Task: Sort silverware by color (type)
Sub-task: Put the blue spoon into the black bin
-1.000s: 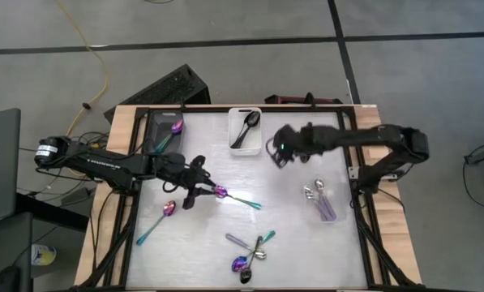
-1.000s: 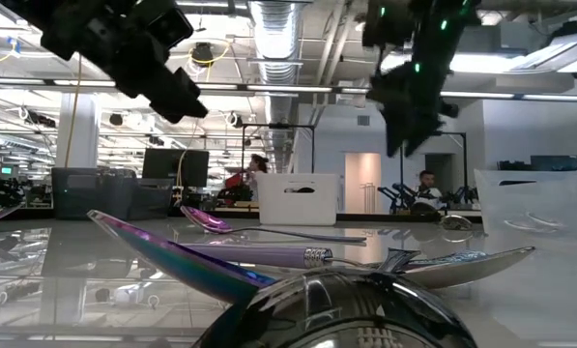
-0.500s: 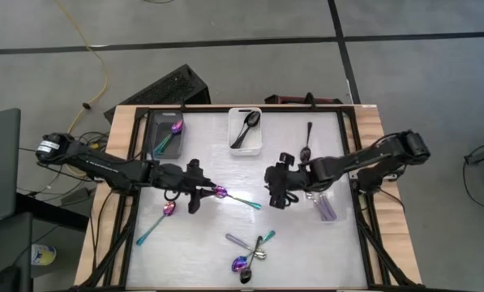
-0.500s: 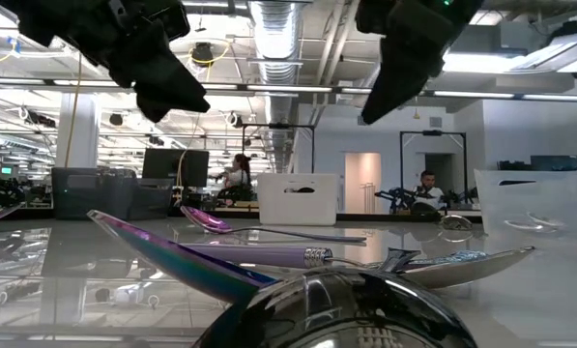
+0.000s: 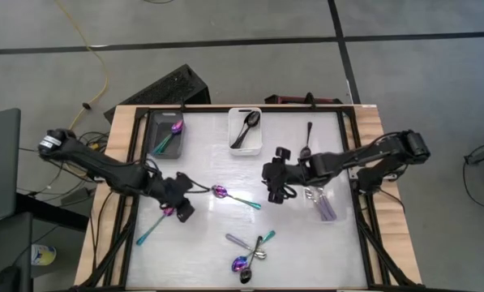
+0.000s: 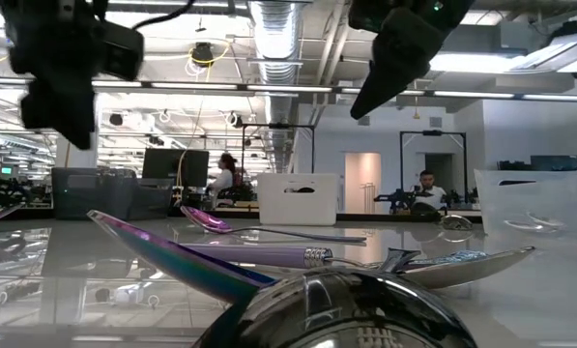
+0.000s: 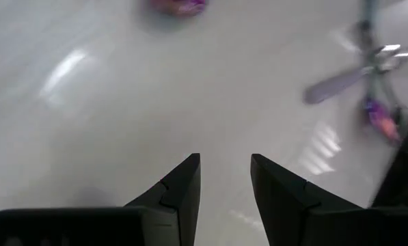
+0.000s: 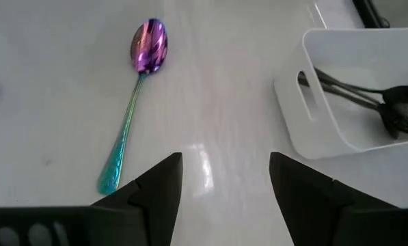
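Note:
Purple spoons with teal handles, black spoons and silver spoons are spread over the white table. One purple spoon (image 5: 235,198) lies flat mid-table, also in the right wrist view (image 8: 137,96). Another purple spoon (image 5: 156,224) lies near the left edge. A pile of mixed spoons (image 5: 250,250) lies near the front. A black spoon (image 5: 306,141) lies at the back right. My left gripper (image 5: 182,210) hovers open and empty beside the left purple spoon's bowl (image 7: 224,164). My right gripper (image 5: 267,185) hovers open and empty just right of the mid-table spoon's handle end (image 8: 224,171).
A grey bin (image 5: 167,134) at the back left holds a purple spoon. A white bin (image 5: 246,130) at the back middle holds black spoons, as the right wrist view (image 8: 354,89) shows. A clear bin (image 5: 323,201) at the right holds silver spoons. A black frame edges the table.
My left gripper has drawn back from the mid-table purple spoon toward the table's near left, to beside the left purple spoon. My right gripper has come from beside the white bin toward the table's middle and near side, then held there. No spoon has moved.

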{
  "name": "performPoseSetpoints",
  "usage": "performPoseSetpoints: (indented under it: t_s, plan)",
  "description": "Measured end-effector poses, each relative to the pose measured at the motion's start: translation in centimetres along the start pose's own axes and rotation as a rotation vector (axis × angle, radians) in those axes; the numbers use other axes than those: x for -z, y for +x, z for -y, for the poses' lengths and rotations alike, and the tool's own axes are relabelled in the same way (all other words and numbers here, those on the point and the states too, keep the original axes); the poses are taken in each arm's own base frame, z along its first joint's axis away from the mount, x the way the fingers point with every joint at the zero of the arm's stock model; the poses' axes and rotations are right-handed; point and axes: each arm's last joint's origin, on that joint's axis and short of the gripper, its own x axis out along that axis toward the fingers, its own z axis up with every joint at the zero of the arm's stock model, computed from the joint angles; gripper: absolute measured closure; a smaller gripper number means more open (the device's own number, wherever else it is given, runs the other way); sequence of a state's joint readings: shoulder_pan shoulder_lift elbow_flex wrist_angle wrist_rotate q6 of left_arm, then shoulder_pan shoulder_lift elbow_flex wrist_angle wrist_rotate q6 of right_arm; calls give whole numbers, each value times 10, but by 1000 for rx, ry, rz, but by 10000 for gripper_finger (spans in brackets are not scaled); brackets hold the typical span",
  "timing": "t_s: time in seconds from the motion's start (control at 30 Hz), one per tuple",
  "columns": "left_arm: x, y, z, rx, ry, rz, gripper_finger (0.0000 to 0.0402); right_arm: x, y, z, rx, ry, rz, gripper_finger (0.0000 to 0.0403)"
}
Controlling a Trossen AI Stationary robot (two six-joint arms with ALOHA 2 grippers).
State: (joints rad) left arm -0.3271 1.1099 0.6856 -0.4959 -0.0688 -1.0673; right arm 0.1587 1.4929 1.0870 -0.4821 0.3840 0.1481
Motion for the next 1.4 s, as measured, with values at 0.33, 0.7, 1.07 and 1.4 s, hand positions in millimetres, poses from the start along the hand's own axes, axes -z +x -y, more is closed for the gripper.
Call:
performPoseSetpoints:
  t_s: [0.33,0.7,1.07,1.4]
  plan:
    - [42,-23,14,-165,-144,-115,288,-3,2,6,12,-1,19,159]
    - [76,-10,-11,-276,-197,-250,288,-4,3,5,-35,4,23,159]
    - [86,5,-35,-317,-186,-293,288,-6,6,13,-83,35,26,159]
    - [100,16,-48,-282,-198,-288,288,-8,7,16,-86,47,37,159]
